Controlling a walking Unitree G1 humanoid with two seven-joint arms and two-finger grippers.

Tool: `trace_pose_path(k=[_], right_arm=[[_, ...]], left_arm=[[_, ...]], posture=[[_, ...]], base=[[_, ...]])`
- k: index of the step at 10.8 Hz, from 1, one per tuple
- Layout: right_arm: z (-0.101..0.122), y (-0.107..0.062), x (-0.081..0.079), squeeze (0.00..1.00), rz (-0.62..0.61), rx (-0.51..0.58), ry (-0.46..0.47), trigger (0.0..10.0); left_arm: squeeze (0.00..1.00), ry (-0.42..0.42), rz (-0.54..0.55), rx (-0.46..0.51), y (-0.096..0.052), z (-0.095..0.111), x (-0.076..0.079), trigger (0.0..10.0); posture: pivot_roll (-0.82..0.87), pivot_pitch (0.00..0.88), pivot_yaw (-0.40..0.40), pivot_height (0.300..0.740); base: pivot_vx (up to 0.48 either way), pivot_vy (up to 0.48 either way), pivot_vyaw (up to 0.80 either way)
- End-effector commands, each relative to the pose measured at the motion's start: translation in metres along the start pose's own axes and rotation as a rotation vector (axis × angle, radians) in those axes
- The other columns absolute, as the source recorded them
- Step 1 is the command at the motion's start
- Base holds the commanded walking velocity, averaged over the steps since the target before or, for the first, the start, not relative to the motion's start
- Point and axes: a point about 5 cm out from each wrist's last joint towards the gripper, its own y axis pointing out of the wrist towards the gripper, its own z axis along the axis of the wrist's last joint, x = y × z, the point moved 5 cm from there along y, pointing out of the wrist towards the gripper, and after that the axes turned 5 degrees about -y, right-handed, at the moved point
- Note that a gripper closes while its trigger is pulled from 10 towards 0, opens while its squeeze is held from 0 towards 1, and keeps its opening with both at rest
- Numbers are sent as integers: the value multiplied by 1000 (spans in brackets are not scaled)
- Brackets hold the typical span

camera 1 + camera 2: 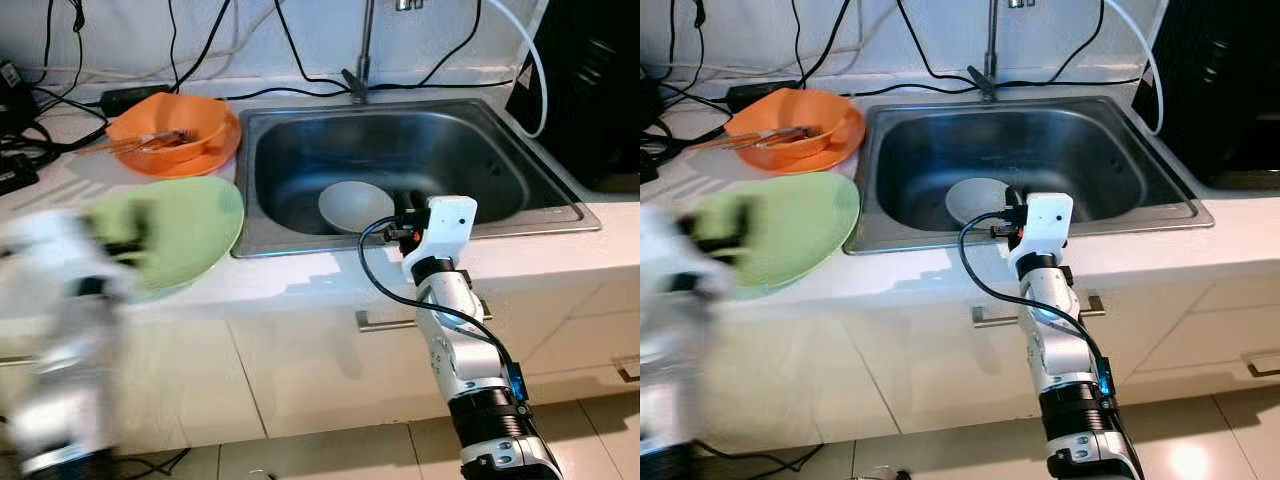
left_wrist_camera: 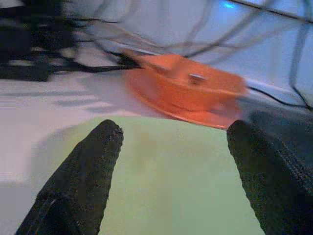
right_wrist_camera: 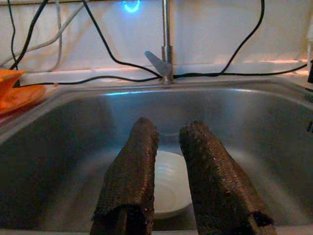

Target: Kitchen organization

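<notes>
A white kitchen counter (image 1: 300, 285) runs under a pale wall, with a rectangular stainless steel sink (image 1: 400, 165) set into it and a thin metal faucet (image 3: 166, 44) rising at the sink's back edge. Black cables (image 1: 300, 70) trail along the counter behind the sink. Inside the basin lies a round white plate (image 1: 355, 205), smooth and shallow, near the front wall. The right gripper (image 3: 168, 171) hangs over the sink's front rim, its two rough black fingers (image 3: 132, 166) pointing at the plate with a narrow gap between them, holding nothing. To the sink's left a wide, flat green plate (image 1: 195, 225) rests on the counter, its edge touching the sink rim. Behind it, also left of the sink, an orange bowl (image 1: 175, 130) sits on an orange plate with utensils inside. The left arm appears blurred over the green plate; the left gripper (image 2: 171, 161) hovers above it, fingers spread wide apart and empty.
</notes>
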Motion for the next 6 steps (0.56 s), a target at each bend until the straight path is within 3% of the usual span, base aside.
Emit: trace_pose_path(k=[1, 2, 3, 4, 5, 6], right_arm=[[-3, -2, -2, 0, 13, -17, 4, 10000], [-7, -3, -4, 0, 24, -32, 2, 10000], [-9, -3, -6, 0, 36, -39, 1, 10000], [-10, -3, -8, 0, 43, -42, 2, 10000], [-10, -3, -13, 0, 60, -44, 2, 10000], [-10, -3, -15, 0, 66, -45, 2, 10000]], left_arm=[[0, -25, 12, -11, -4, 3, -12, 10000], [0, -24, 24, -61, -10, 0, -28, 10000], [0, -102, -8, -91, -15, -2, -29, 10000], [1000, -180, -95, -154, -23, -10, -19, 10000], [1000, -231, -198, -273, -40, -30, 3, 10000], [1000, -262, -198, -306, -45, -38, 10, 10000]], posture=[[131, 0, 36, 740], [140, 0, 32, 740], [147, 0, 30, 740], [151, 0, 29, 740], [156, 0, 29, 740], [156, 0, 29, 740]], base=[[0, 0, 0], [0, 0, 0], [0, 0, 0], [0, 0, 0], [0, 0, 0], [0, 0, 0]])
